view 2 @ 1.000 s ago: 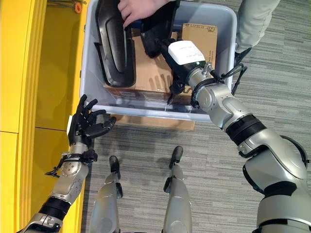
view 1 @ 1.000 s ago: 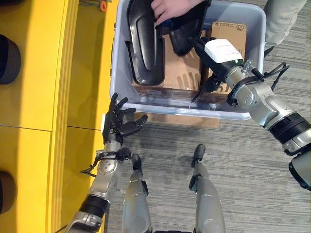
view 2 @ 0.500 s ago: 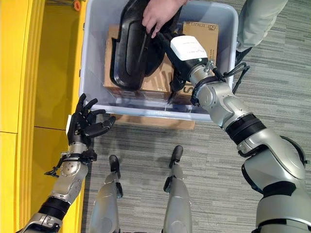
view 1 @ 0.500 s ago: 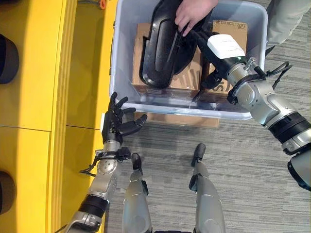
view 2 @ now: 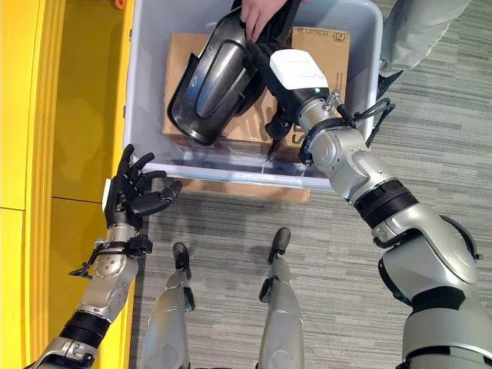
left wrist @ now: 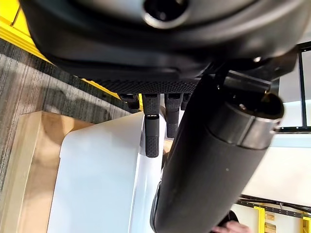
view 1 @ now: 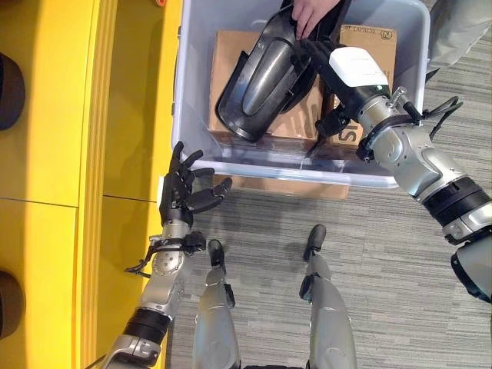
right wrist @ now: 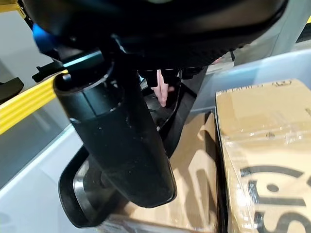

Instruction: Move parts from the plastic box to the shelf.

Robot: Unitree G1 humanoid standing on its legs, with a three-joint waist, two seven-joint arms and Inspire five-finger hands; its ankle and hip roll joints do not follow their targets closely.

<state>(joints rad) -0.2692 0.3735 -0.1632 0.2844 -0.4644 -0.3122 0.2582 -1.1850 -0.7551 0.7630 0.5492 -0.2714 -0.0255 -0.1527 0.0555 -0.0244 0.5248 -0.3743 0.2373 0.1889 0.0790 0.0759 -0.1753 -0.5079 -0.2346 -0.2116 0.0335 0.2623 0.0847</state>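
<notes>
a robot's right hand (view 1: 338, 73) reaches into a grey plastic box (view 1: 196, 115) beside a yellow shelf (view 1: 61, 154), where a person's hand (view 1: 310, 14) tilts a glossy black moulded part (view 1: 265, 81) up off the cardboard cartons (view 1: 231, 54) beneath it. the part sits just ahead of and beside the right hand, its far end held by the person, its rounded end low towards the box's near wall. the right hand's fingers are spread open, not closed on anything. the left hand (view 1: 184, 192) waits outside the box, against its near corner, fingers spread and slightly bent, holding nothing, with the shelf on its outer side.

the step in hand looks like a handover of the part. to do it well, the right hand probably needs to wrap round a narrow rim or edge of the shell rather than its slick curved face, and be firmly set before the person lets go. the lift should clear the box wall before swinging across to the shelf, and the free left hand could steady the long part on the way.
</notes>
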